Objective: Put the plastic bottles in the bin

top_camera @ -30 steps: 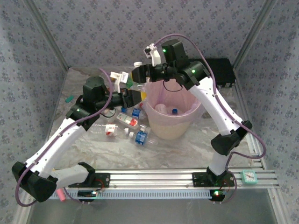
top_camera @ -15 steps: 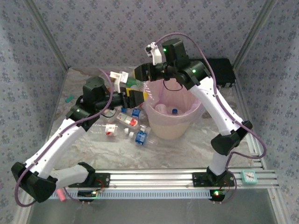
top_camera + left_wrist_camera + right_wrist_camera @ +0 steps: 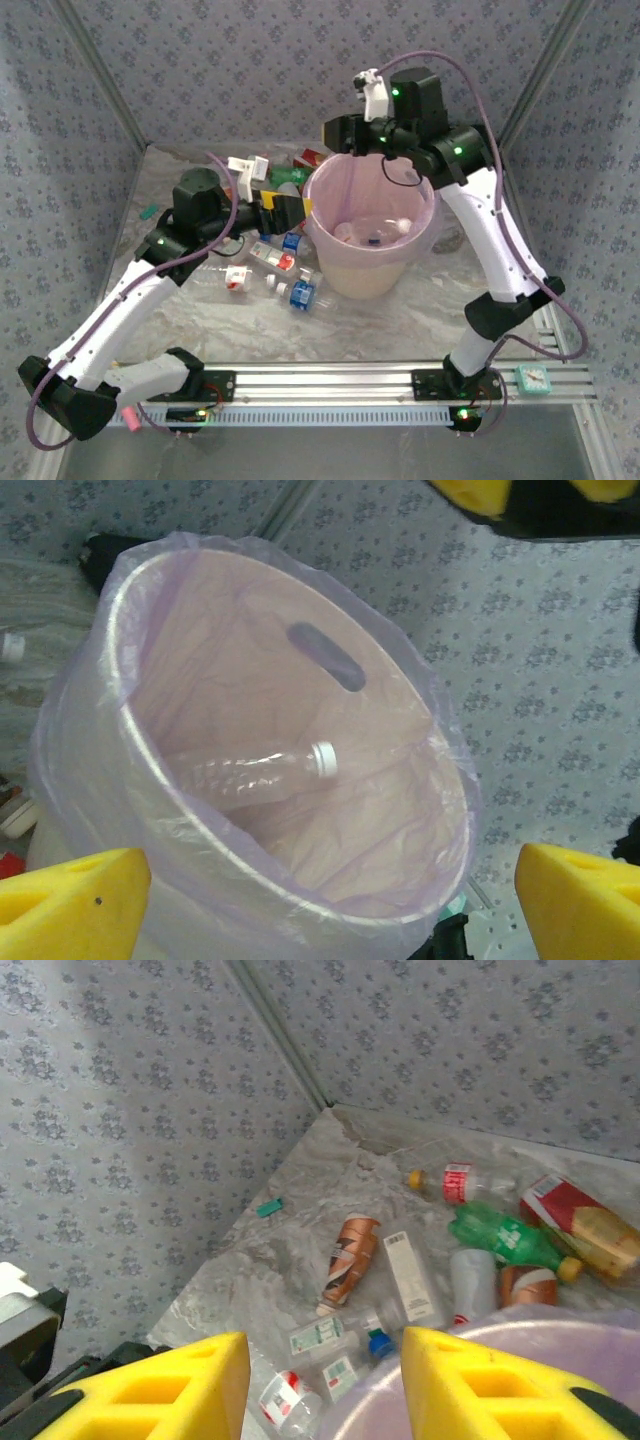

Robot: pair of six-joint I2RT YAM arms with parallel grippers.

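**Bin.** The bin (image 3: 365, 278) is a round cream bucket lined with a translucent pink bag (image 3: 80, 740). It stands upright near the middle of the desk (image 3: 430, 320). One handle cut-out is visible on its inner wall in the left wrist view.

**Contents of the bin.** A clear bottle (image 3: 250, 775) lies on its side at the bottom. Its long axis runs left to right in the left wrist view, with the white cap at the right end. No label can be made out on it. In the top view, a blue-capped bottle (image 3: 373, 238) also lies at the bottom.

**Left tool.** The left tool (image 3: 283, 205) sits just beside the bin's left rim. Its pads (image 3: 70, 890) are spread wide with nothing between them.

**Right tool.** The right tool (image 3: 328, 135) hangs above the bin's far-left rim and points left. Its pads (image 3: 180, 1380) stand parted by a clear gap and grip nothing.

**Bottles on the desk, left of the bin.**
- The green bottle (image 3: 505, 1235) lies diagonally with its orange cap toward the lower right, near a red and tan carton (image 3: 585, 1222).
- The red-labelled bottle (image 3: 468, 1182) lies left to right with its orange cap at the left end.
- The brown-labelled bottle (image 3: 350, 1255) lies steeply, with its narrow end toward the lower left.
- The white-labelled bottle (image 3: 408, 1278) lies just beside the brown-labelled bottle.
- The blue-labelled bottle (image 3: 302, 293) lies near the base of the bin.

The print on all labels is too small to read.
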